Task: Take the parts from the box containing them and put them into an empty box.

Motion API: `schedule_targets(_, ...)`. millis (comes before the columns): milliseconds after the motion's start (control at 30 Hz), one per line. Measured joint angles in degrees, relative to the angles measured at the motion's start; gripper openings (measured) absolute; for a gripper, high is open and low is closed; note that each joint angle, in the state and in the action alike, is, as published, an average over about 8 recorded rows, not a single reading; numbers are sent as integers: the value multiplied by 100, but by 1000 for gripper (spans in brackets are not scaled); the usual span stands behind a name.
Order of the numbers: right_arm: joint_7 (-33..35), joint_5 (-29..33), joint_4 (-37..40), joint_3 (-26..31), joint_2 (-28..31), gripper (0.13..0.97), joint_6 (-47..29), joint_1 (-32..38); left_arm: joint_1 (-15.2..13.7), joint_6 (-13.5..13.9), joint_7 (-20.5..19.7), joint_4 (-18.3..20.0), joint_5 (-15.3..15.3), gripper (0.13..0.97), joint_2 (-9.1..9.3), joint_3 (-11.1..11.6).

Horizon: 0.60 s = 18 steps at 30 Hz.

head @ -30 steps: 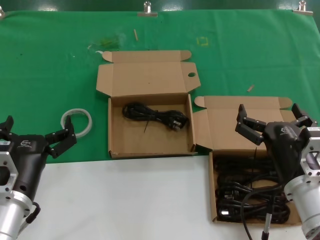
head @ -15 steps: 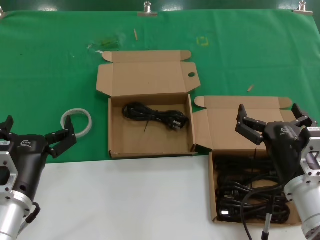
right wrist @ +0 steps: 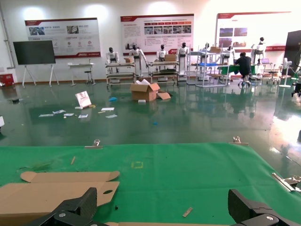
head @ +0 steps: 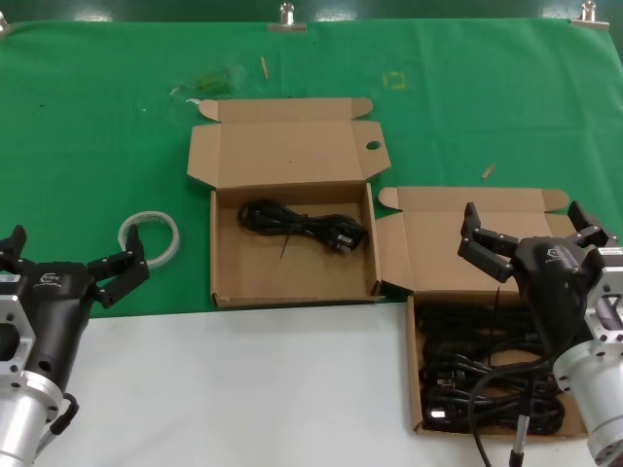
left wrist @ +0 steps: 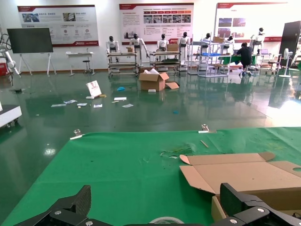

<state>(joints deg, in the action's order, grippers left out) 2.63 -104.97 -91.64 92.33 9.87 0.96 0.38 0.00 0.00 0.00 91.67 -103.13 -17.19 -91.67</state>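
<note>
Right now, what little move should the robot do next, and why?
Probably lower the right gripper into the full box and close on one cable from the pile. It hangs open above that box's opened lid, beyond the tangle, holding nothing, while the other box holds one cable. The left gripper waits, open, near the tape ring.

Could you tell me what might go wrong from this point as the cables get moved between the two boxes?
The cables in the full box lie tangled, so the open right pincer above that box's lid might lift several at once or snag one on the box wall. A dragged bundle could also shift that box. The other box already holds one cable. The open left pincer waits near the tape ring.
</note>
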Motion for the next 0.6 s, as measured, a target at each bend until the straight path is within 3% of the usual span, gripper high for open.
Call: schedule_targets(600, 0, 0, 0, 0, 0, 966, 0, 0, 0, 0, 0, 0, 0, 965, 0, 0)
